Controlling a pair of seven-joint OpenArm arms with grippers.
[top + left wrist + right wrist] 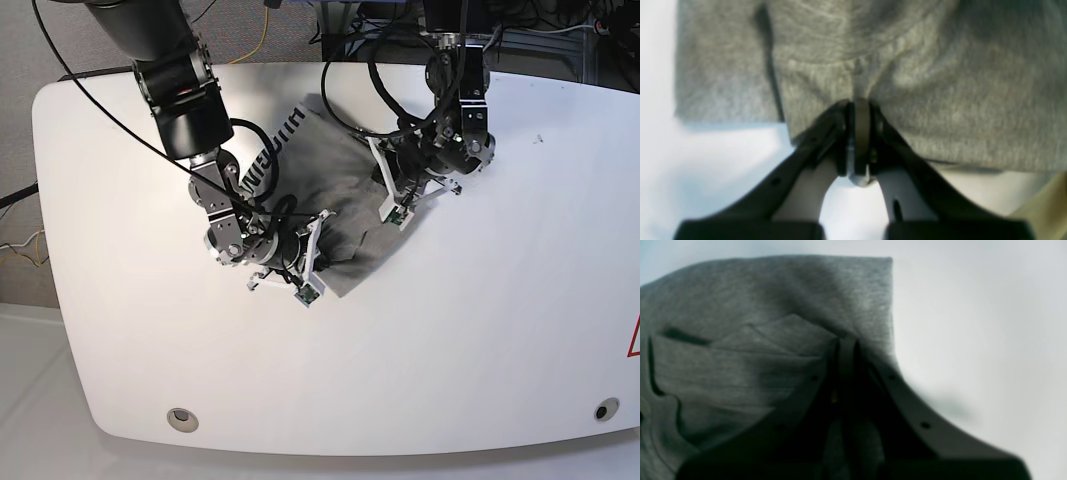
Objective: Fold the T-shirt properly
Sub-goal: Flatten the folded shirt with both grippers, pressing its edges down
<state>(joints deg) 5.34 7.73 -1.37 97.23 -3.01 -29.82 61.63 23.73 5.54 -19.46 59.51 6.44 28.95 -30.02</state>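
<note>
T-shirt [940, 100]: soft heather-grey knit cloth, matt, slightly fuzzy, w/ black printed letters [262, 160] on the part beyond the right gripper [312, 262]. Left gripper [858, 110]: matt black plastic fingers, smooth, white inner parts; cloth pinched btwn them. Right gripper fingers [907, 406] also matt, dark, w/ small holes. Table [480, 340] under both: smooth white, faint sheen.

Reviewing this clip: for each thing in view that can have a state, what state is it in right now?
T-shirt: partly folded and bunched on the table, some black lettering showing, pinched at two edges.
Left gripper: shut on the T-shirt's fabric edge.
Right gripper: shut on a fold of the T-shirt.
Table: white, bearing the T-shirt.
</note>
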